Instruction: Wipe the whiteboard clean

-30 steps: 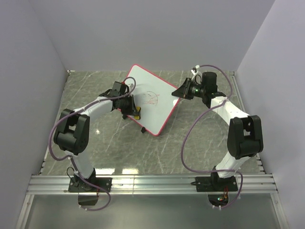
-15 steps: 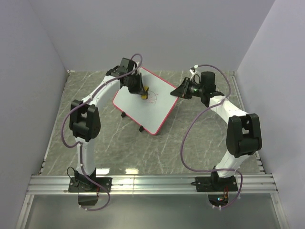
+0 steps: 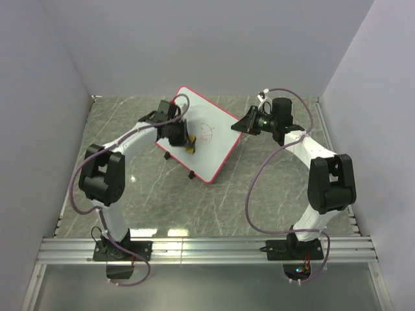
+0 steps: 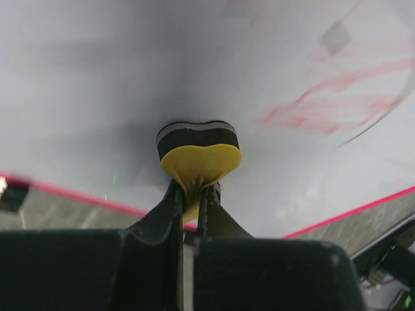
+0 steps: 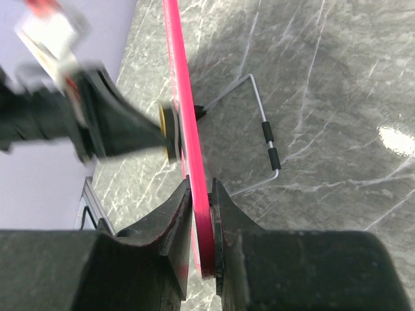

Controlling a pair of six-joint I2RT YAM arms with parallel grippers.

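The whiteboard (image 3: 211,146), white with a pink-red frame and faint red scribbles, is tilted up off the table in the middle of the top view. My right gripper (image 3: 241,125) is shut on its right edge; in the right wrist view (image 5: 201,214) the jaws clamp the red frame (image 5: 185,116). My left gripper (image 3: 187,144) is shut on the yellow eraser (image 3: 190,146) and presses it on the board's left part. In the left wrist view (image 4: 192,197) the eraser (image 4: 198,155) touches the board (image 4: 97,84), left of the red scribbles (image 4: 337,103).
The board's wire stand (image 5: 262,129) with black feet hangs behind the board over the grey marbled table (image 3: 272,188). Grey walls close in the left, back and right sides. An aluminium rail (image 3: 207,249) runs along the near edge.
My left gripper swung the eraser up across the board to near the scribbles, then back down and left. The board's tilt shifted slightly. The right gripper kept its hold.
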